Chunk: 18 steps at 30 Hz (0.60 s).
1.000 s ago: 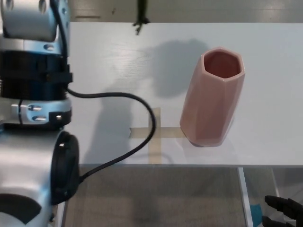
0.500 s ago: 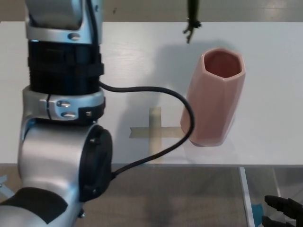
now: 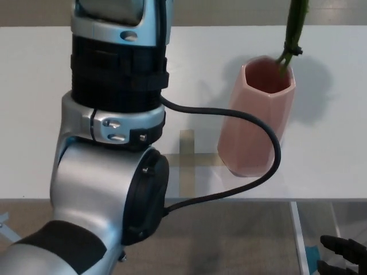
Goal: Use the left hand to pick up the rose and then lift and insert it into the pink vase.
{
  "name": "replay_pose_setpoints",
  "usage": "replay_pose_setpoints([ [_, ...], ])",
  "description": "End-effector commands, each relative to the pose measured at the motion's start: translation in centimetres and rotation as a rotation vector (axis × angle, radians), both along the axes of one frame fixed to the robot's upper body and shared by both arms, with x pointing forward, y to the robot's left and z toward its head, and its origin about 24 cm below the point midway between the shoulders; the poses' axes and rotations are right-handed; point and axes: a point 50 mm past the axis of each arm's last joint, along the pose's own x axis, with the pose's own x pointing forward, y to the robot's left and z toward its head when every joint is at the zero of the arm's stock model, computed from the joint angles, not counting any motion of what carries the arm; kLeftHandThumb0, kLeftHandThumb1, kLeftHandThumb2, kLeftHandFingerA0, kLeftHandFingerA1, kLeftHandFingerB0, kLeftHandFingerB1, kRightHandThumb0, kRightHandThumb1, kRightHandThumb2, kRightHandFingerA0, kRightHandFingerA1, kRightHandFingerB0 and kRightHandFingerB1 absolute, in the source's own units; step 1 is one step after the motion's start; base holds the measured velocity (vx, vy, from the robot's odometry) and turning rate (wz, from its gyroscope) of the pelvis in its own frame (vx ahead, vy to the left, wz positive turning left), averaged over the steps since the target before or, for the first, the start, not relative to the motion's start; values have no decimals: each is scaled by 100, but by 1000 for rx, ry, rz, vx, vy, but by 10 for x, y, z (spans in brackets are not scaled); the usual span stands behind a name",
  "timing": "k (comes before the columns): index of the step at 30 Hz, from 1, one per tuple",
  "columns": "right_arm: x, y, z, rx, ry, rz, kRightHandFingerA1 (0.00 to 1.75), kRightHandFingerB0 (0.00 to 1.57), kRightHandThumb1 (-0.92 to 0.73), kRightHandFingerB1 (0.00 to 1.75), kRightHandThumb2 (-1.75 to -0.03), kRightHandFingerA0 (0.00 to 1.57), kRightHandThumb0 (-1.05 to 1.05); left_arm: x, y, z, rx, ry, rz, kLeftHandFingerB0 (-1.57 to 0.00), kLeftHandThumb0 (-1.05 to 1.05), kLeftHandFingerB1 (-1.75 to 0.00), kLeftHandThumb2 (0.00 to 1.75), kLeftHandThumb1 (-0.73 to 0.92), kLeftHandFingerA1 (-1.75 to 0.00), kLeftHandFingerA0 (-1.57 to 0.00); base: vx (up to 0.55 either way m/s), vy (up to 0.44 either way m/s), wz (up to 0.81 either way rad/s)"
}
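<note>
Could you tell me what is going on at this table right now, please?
The robot's left arm, silver and black with a black cable looping off it, fills the left of the head view and reaches up out of the picture, so its hand is not visible. A green rose stem hangs down from the top edge, its lower tip just inside the mouth of the pink faceted vase standing on the white table. The flower itself is out of view. The right hand rests low at the bottom right corner.

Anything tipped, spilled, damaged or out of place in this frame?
Nothing stands out. The pink vase stands whole on the white table, and the rose stem hangs with its tip at the vase's mouth. A black cable loops in front of the vase; whether they touch cannot be told.
</note>
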Motion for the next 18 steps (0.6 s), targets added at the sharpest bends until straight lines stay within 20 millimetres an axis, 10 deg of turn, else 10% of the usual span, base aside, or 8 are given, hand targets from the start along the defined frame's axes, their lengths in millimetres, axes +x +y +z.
replay_pose_setpoints([
  [1, -7, -3, -4, -7, 31, -6, 50, 55, -63, 47, -58, 61, -23, -9, -8, 10, 11, 6, -46, -81, -15, -92, 73, 74, -159, -94, 0, 0, 0],
  [2, -7, -3, -4, -6, 31, -7, 50, 55, -63, 47, -58, 61, -23, -9, -8, 10, 12, 6, -46, -79, -18, -89, 100, 59, -131, -117, 0, 0, 0],
  [4, -6, -3, -4, -5, 30, -8, 50, 55, -63, 47, -58, 61, -23, -9, -8, 11, 14, 4, -48, -80, -16, -93, 73, 75, -158, -94, 0, 0, 0],
  [18, -5, -3, -3, 0, 25, -11, 50, 55, -63, 47, -58, 61, -23, -5, -6, 4, 32, 10, -20, -83, -16, -89, 71, 75, -158, -94, 0, 0, 0],
])
